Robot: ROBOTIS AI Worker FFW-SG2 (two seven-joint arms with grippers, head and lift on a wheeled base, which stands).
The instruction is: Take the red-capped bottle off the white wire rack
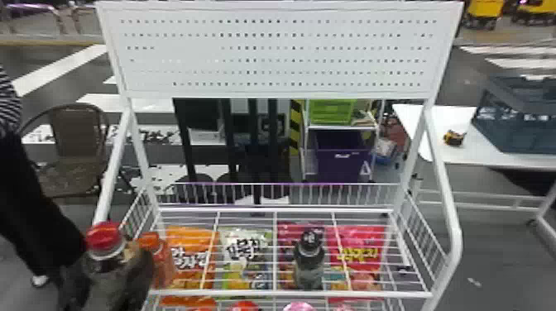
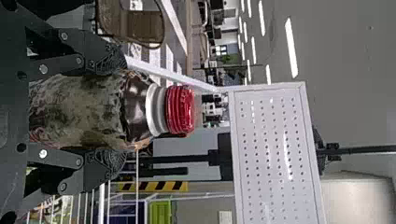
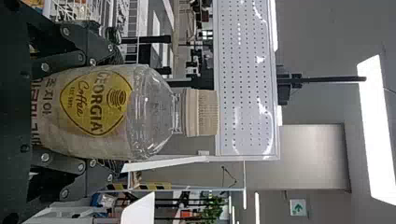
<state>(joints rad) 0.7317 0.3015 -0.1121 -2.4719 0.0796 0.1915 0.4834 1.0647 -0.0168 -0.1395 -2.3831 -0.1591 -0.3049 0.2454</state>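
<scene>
At the lower left of the head view, my left gripper (image 1: 111, 275) is shut on the dark red-capped bottle (image 1: 104, 244), upright beside the left front of the white wire rack (image 1: 289, 294). In the left wrist view the red-capped bottle (image 2: 135, 105) lies between both fingers of the left gripper (image 2: 114, 111), its cap and neck beyond them. The right wrist view has my right gripper (image 3: 112, 112) shut on a clear bottle (image 3: 152, 112) with a beige cap and a yellow label.
An orange bottle (image 1: 159, 258) stands close behind the held bottle. On the rack is a black-capped bottle (image 1: 309, 262), with snack bags (image 1: 248, 256) below the wires. Slanted side posts (image 1: 444, 178) and a perforated panel (image 1: 273, 53) frame the rack. A person stands at the far left.
</scene>
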